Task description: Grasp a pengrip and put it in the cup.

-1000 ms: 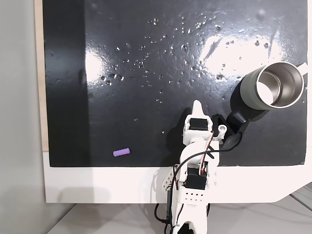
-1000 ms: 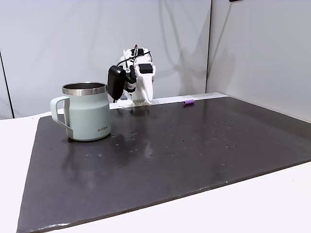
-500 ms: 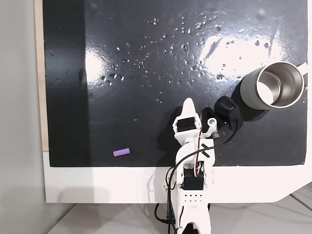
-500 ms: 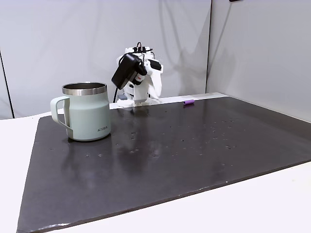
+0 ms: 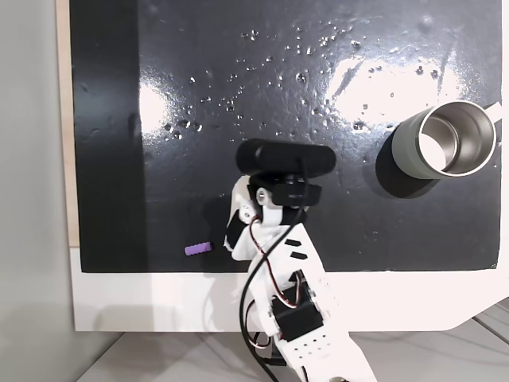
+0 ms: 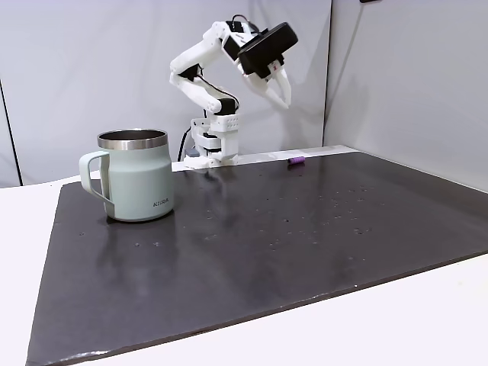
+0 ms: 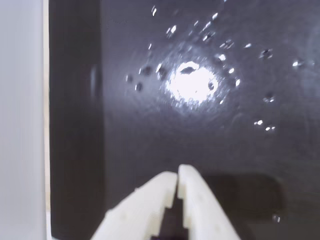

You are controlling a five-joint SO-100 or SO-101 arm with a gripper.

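A black mat (image 5: pixel 238 95) covers most of what I see in a fixed view from above, glossy, with bright glare patches at the upper right and left of centre. Small droplets or specks (image 5: pixel 302 48) scatter across its upper middle. Under it, a white table (image 5: pixel 143 302) shows along the lower edge. In a fixed view from the side, pale grey wall panels (image 6: pixel 91 69) fill the background, and the mat (image 6: pixel 267 244) looks dull and dark.
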